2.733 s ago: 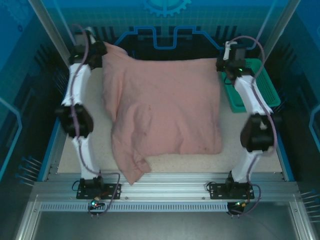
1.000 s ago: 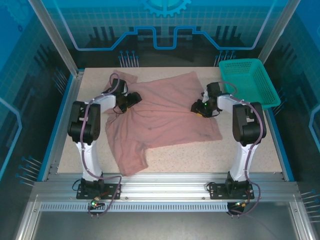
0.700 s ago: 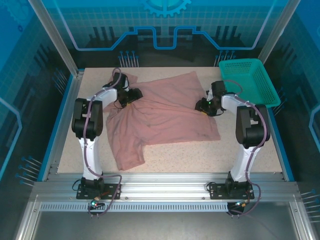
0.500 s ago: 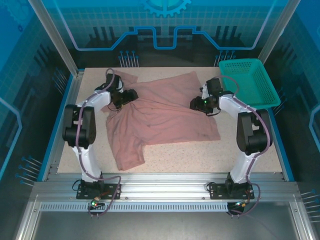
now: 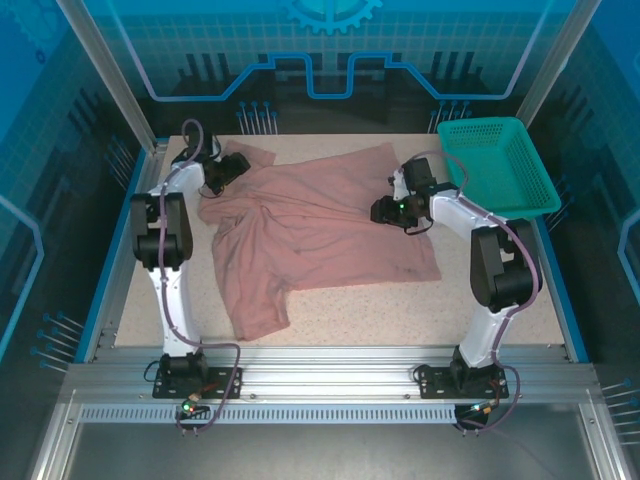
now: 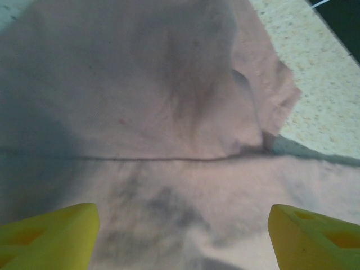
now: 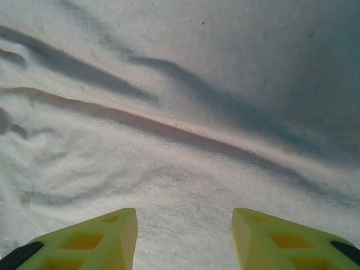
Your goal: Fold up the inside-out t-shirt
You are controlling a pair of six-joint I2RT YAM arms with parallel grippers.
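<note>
Inside-out t-shirt (image 5: 320, 225) lies spread but wrinkled across the middle of the speckled table (image 5: 420, 310), with a narrow flap of cloth trailing toward the near left. The left gripper (image 5: 236, 166) is over the shirt's far left corner, its yellow fingers (image 6: 50, 236) spread wide with nothing between them and a seam line on the cloth below. The right gripper (image 5: 386, 210) hovers at the shirt's right side, near the teal basket (image 5: 497, 123). Its fingers (image 7: 95, 242) stand parted above a long crease, pinching nothing.
</note>
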